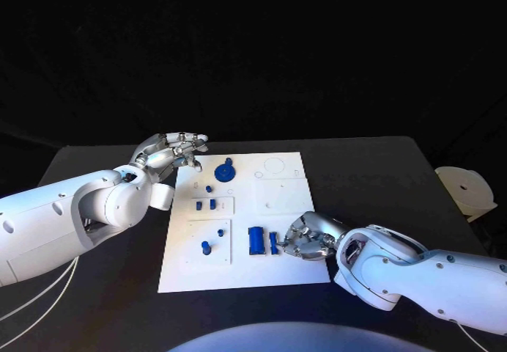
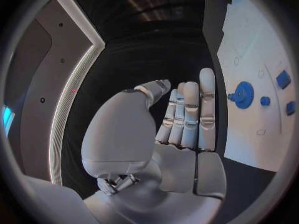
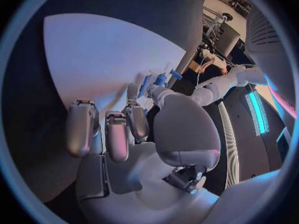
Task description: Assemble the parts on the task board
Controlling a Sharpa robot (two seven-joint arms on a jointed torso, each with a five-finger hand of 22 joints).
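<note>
Your board [image 1: 241, 275] lies in the middle of the head view, a white plate on the black table [image 1: 380, 161]. Your left hand [image 1: 172, 155] sits at the board's upper left corner, just off its edge; in the left wrist view the hand [image 2: 181, 129] is released, fingers [image 2: 206, 109] straight and close together, holding nothing. Right of those fingers in that view you see the blue gear [image 2: 242, 94] on the board [image 2: 249, 134], apart from the hand.

In the head view the gear [image 1: 224, 172] stands near the top left of the board, with small blue parts [image 1: 205, 204] below it and two more [image 1: 213, 240] in the lower left panel. A blue block [image 1: 256, 240] stands lower middle, and a slimmer blue piece [image 1: 274, 243] sits just right of it.

Your right hand [image 1: 308, 236] rests at the lower right of the board, fingertips at that slim piece. In the right wrist view the hand [image 3: 146, 134] has thumb and a finger close together just short of the blue parts [image 3: 161, 79], the other fingers curled loosely; you appear to be holding nothing, though contact is hard to see.

A pale round object [image 1: 466, 190] sits at the table's right edge.
</note>
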